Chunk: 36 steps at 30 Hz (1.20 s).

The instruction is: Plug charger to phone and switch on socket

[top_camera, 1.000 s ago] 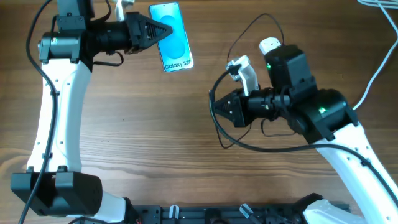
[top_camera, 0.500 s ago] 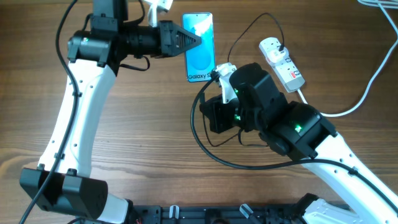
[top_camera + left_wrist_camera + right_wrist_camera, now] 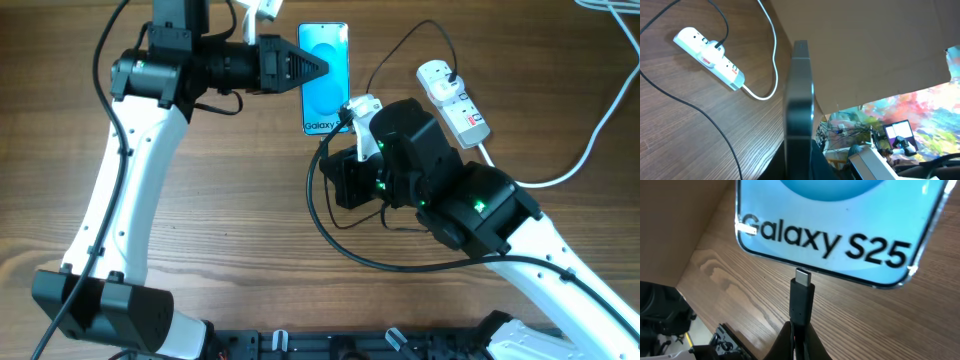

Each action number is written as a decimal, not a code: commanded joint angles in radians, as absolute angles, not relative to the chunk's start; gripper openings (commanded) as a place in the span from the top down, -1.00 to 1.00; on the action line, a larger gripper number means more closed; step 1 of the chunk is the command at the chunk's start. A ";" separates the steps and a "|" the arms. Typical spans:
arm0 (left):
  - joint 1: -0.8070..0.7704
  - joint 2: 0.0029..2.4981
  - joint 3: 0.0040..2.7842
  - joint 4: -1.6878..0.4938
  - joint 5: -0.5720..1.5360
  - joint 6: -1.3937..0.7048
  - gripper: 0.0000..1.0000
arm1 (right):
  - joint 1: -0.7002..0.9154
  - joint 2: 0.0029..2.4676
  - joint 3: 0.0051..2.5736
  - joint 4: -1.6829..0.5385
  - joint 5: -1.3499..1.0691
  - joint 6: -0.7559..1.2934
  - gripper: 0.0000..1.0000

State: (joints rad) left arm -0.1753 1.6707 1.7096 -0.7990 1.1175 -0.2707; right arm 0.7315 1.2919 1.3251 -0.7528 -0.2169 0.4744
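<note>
The phone has a cyan screen with black lettering reading Galaxy S25. My left gripper is shut on its left edge and holds it above the table; the left wrist view shows it edge-on. My right gripper is shut on the charger's black plug, whose tip sits just below the phone's bottom edge, almost touching. The thin black charger cable loops under the right arm. The white socket lies at the back right, with a black plug in it.
A thick white cable runs from the socket toward the back right corner. The wooden table extends under both arms. The table's far edge shows in the left wrist view.
Both arms swung toward the centre over the last second, bringing phone and plug together. In the last half second the phone and plug barely shifted.
</note>
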 commanded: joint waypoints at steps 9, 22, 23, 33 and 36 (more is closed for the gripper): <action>-0.094 1.670 1.718 -0.805 1.275 -0.242 0.92 | 0.732 1.291 1.341 -0.693 -0.336 0.470 0.91; -0.094 1.670 1.718 -0.826 1.274 -0.238 0.92 | 0.731 1.292 1.341 -0.682 -0.330 0.467 0.91; -0.094 1.670 1.718 -0.828 1.275 -0.230 0.92 | 0.731 1.292 1.341 -0.677 -0.331 0.467 0.91; -0.094 1.670 1.718 -0.838 1.291 -0.216 0.92 | 0.707 1.292 1.341 -0.684 -0.331 0.464 0.91; -0.094 1.670 1.718 -0.833 1.291 -0.216 0.92 | 0.707 1.298 1.341 -0.690 -0.342 0.464 0.91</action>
State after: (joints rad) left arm -0.0959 1.6707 1.7096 -0.8387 1.2419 -0.2401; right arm 0.7116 1.2919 1.3251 -0.6876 -0.3157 0.4740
